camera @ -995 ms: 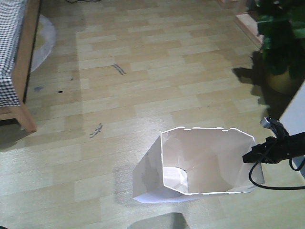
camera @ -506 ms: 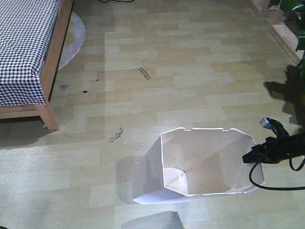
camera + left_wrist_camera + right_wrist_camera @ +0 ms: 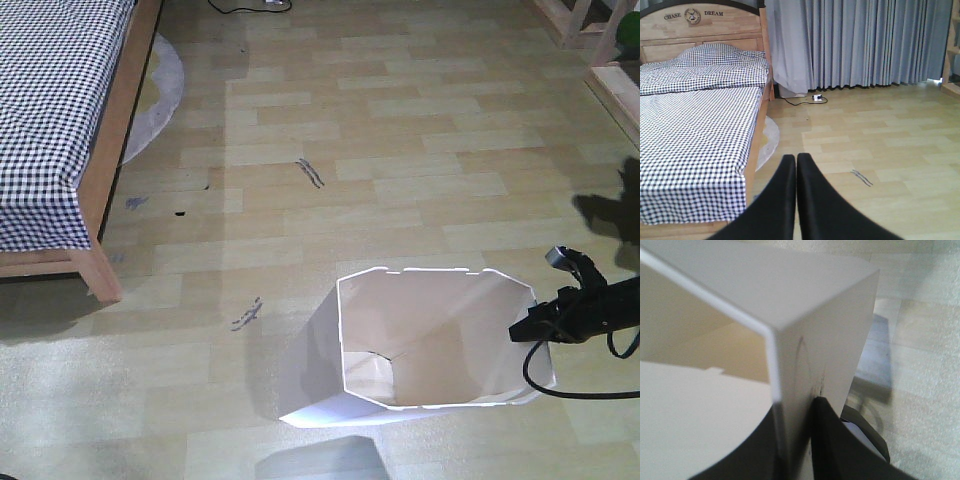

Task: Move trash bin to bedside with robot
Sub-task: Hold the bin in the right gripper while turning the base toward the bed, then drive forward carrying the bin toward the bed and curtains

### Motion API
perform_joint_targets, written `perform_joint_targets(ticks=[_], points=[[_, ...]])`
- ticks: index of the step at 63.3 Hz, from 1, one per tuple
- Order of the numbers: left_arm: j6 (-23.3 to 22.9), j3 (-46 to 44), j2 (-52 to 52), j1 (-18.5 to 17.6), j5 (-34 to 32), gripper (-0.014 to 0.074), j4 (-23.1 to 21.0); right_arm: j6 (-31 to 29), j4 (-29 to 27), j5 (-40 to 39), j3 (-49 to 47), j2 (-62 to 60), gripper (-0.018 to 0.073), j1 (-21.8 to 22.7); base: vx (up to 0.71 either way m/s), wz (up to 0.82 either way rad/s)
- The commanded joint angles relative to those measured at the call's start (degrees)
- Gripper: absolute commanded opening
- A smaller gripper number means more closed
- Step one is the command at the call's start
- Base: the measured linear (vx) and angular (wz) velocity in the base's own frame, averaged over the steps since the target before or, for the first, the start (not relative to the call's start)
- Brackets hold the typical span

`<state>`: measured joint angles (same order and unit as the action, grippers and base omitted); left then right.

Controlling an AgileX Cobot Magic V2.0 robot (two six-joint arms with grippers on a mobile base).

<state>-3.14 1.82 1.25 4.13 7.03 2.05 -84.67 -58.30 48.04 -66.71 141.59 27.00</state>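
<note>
The white trash bin [image 3: 430, 345] is held up off the wooden floor at the bottom centre of the front view, cream inside. My right gripper [image 3: 520, 330] is shut on its right rim wall; in the right wrist view the bin wall [image 3: 820, 330] sits pinched between the two black fingers [image 3: 827, 440]. A black cable loops below that arm. The bed [image 3: 55, 120] with gingham bedding and wooden frame is at the far left, well apart from the bin. In the left wrist view my left gripper [image 3: 796, 165] is shut and empty, pointing at the floor beside the bed [image 3: 695, 135].
A grey round rug [image 3: 155, 95] lies partly under the bed. Dark scuff marks [image 3: 310, 172] dot the floor. Wooden furniture legs [image 3: 600, 50] stand at the top right. Grey curtains [image 3: 860, 42] and a cable with plug [image 3: 812, 98] are at the far wall.
The view has shifted: the bed has come further into view at the left, and the plant at the right has mostly left the frame. The bin and right gripper keep their place in the picture.
</note>
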Motion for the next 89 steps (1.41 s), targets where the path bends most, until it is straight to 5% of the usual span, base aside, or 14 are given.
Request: perform_joint_targets(ticks=[1, 89], points=[[-0.3, -1.4, 0.3, -0.2, -4.1, -0.0006, -0.1, 0.0, -5.3, 14.1, -0.4, -4.3, -0.0005, 0.1, 0.27, -0.01], [-0.3, -1.4, 0.3, -0.2, -4.1, -0.0006, -0.1, 0.0, -5.3, 14.2, -0.4, -4.3, -0.0005, 0.1, 0.26, 0.06]])
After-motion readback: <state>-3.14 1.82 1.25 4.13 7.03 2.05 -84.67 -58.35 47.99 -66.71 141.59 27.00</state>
